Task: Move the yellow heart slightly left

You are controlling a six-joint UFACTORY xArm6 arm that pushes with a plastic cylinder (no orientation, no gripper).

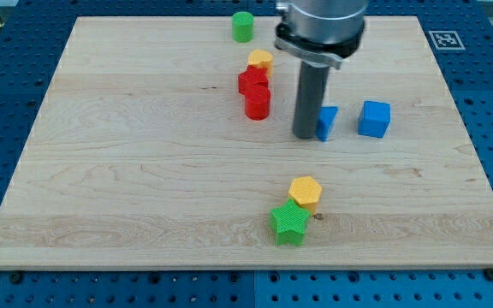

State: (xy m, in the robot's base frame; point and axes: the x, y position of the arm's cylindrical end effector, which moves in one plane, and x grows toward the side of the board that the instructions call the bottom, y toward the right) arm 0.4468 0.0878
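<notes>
Resting my tip (305,135) on the wooden board (144,171), I am holding nothing, touching the small blue block (327,122) on its left. The yellow heart (261,60) is sitting up-left, against the red blocks (254,90).

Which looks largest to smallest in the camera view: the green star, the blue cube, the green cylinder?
1. green star, though it lies nearest the view's bottom, so nearness may enlarge it.
2. blue cube, close behind.
3. green cylinder, near the view's top.
</notes>
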